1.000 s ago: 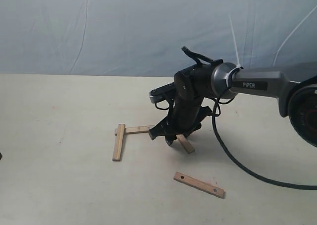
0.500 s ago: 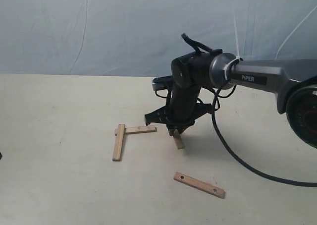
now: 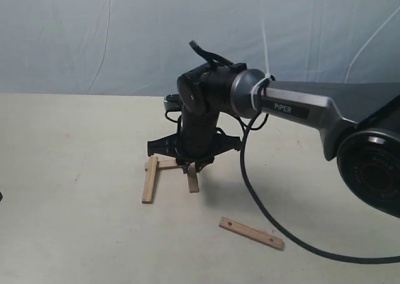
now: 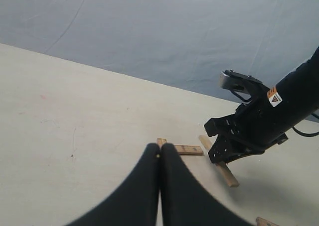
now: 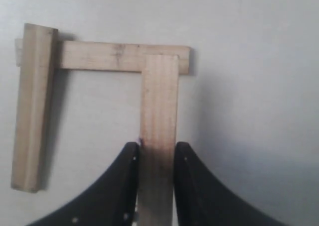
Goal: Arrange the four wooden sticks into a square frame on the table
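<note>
Table (image 3: 75,234): stick (image 5: 159,101) within right claw (image 5: 157,150)

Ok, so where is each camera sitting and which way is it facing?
Exterior: off the arms, looking slightly down across the table at the backdrop; shows the right arm over the held stick.
Left wrist: on that wrist, looking over the shut left fingers across the table at the right arm.
Right wrist: on that wrist, looking straight down between the right fingers onto the held stick.
Shared: all three show the held stick.
</note>
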`<state>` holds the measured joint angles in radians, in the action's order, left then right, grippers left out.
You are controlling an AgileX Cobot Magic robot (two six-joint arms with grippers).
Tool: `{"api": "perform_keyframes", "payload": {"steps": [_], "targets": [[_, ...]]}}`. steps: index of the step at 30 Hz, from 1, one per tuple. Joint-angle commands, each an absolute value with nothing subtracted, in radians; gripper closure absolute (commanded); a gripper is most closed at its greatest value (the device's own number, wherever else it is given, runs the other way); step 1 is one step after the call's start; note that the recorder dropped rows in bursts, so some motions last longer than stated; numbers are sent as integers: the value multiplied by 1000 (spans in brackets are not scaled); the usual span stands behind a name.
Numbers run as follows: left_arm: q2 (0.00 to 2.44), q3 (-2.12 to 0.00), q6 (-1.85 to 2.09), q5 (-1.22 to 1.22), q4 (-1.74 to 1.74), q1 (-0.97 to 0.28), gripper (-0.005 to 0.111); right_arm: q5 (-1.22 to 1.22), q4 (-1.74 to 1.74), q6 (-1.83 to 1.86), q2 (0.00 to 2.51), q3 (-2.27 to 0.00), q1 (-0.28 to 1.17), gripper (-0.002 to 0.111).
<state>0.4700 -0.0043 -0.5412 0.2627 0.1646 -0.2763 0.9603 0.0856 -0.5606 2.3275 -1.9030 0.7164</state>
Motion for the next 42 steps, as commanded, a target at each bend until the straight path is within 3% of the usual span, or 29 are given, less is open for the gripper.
{"api": "perform_keyframes", "payload": {"steps": [1,26,37,42], "targets": [[465,0,-546,267,170,-271,107,936,104,-583,2355,-1910,721,108],[465,0,-546,267,170,-271,107,861,177,-630,2412,-1910,721,108],[465,0,-546,268,177,-271,107,1062,266,-623,2274,-1907,707,108],[465,0,-546,262,177,-271,107,1077,288,-630,2174,-1794,690,108]]}}
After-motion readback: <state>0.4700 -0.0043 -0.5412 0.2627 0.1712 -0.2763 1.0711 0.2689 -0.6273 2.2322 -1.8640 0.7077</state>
